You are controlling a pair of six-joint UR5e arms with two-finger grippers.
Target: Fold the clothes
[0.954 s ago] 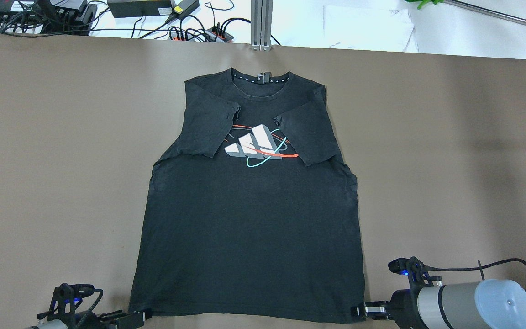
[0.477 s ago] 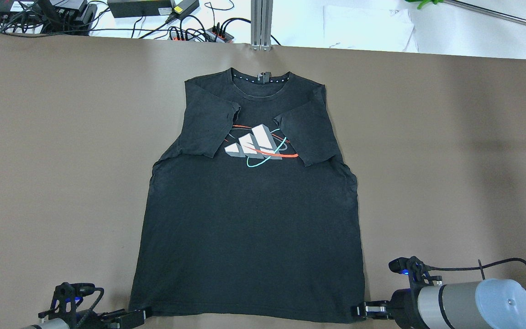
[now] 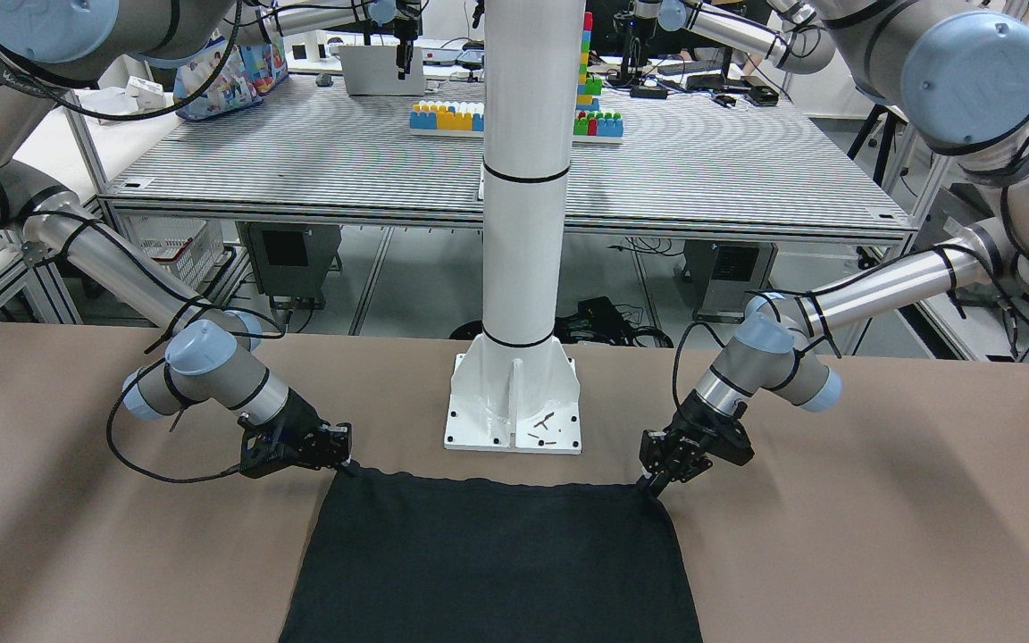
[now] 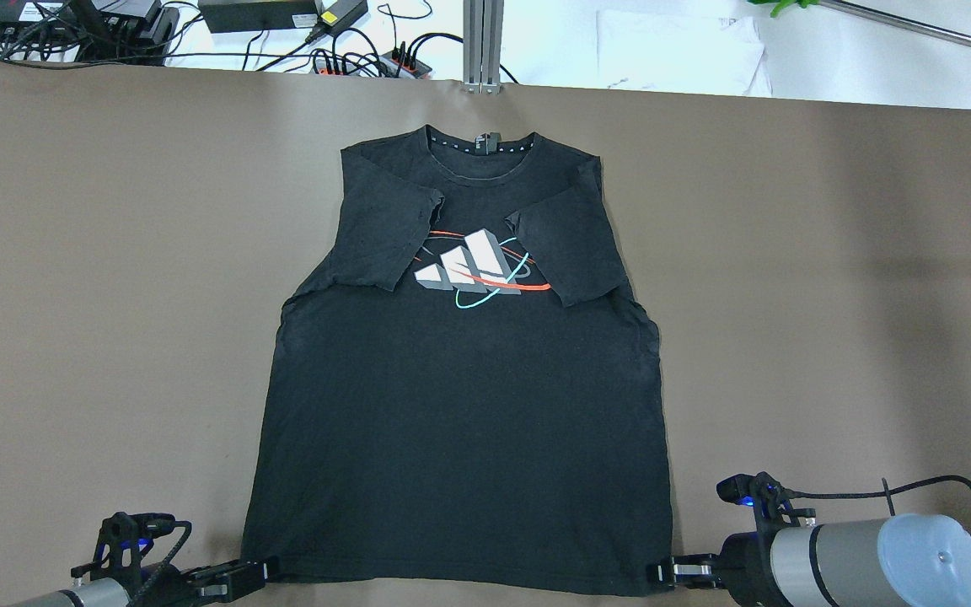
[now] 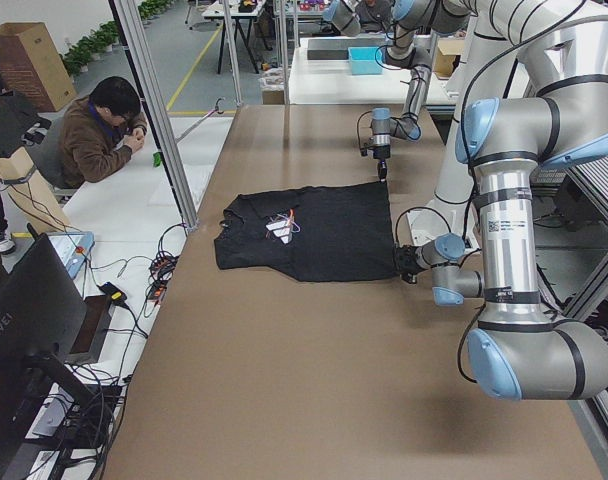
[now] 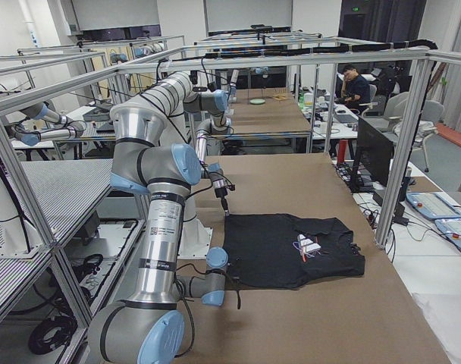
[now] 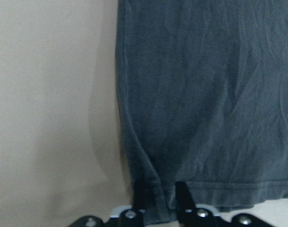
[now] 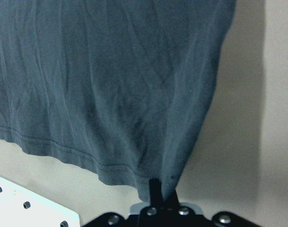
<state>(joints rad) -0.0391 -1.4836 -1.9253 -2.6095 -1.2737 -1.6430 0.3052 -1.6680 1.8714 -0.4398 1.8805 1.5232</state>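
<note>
Overhead exterior: the black shirt (image 4: 460, 405) lies flat at the middle of the table (image 4: 72, 295), collar far, hem near; left gripper (image 7: 160, 194) fingers stand apart astride its near-left hem corner; right gripper (image 8: 162, 189) pinches the near-right corner.

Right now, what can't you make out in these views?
- T-shirt, front-facing view: collar end and print cut off by the bottom edge.
- Left claw, wrist view: fingers straddle the hem corner, and fabric hides the contact, so grip unclear.
- Right claw, overhead view: tips lost against the black hem corner.
- Neck label, overhead view: text too small.
</note>
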